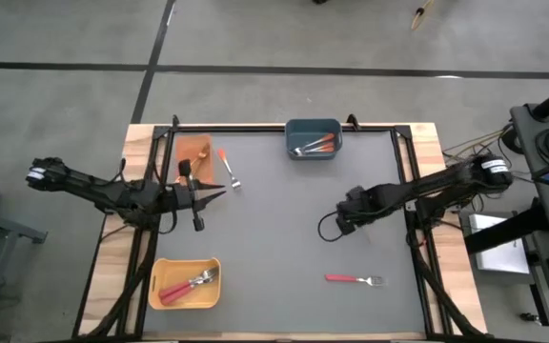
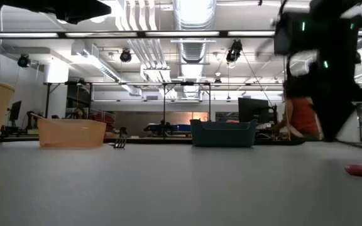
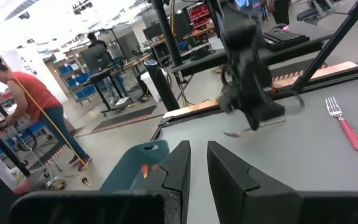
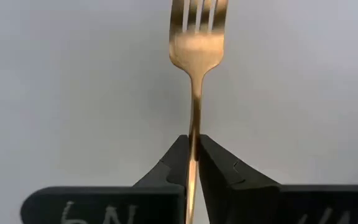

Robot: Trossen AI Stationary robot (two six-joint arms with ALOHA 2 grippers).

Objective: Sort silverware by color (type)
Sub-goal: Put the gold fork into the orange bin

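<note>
Fingers of my right gripper (image 4: 193, 163) were clamped on the thin handle of a gold fork (image 4: 196, 56), tines pointing ahead, above the grey table (image 1: 284, 238). With so narrow a pinch, I judged it could pivot or slip during transport. My left gripper (image 3: 197, 167), slightly parted and empty, waited near the orange bin (image 1: 196, 151).

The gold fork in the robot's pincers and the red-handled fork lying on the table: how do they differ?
The gold fork is gold all over and thin; the red-handled fork has a silver head and a red handle. The gold fork is clamped by its handle in the right gripper; the red-handled fork lies loose on the grey table, near the front. Both are small forks outside the bins.
</note>
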